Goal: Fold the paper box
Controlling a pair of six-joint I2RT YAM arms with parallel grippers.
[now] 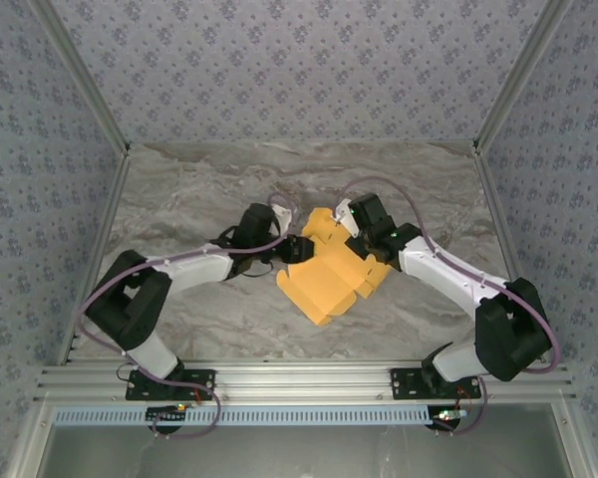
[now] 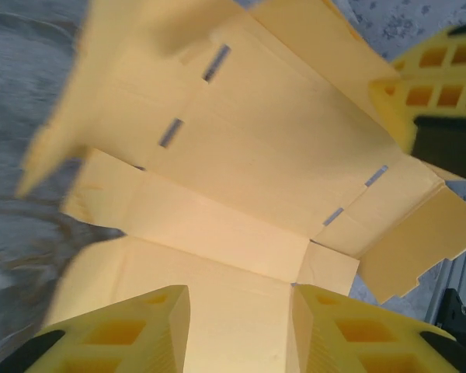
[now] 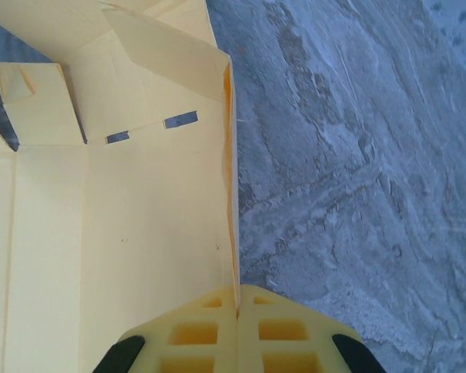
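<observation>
The right gripper is closed tight, pinching an edge of the one paper box, which lies partly unfolded at mid table. The left gripper is partly open over the card, holding nothing.

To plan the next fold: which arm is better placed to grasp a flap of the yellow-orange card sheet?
Probably left: the left fingers stand apart over the yellow-orange card sheet, free for a flap; the right fingers are shut on its edge, steadying it.
</observation>
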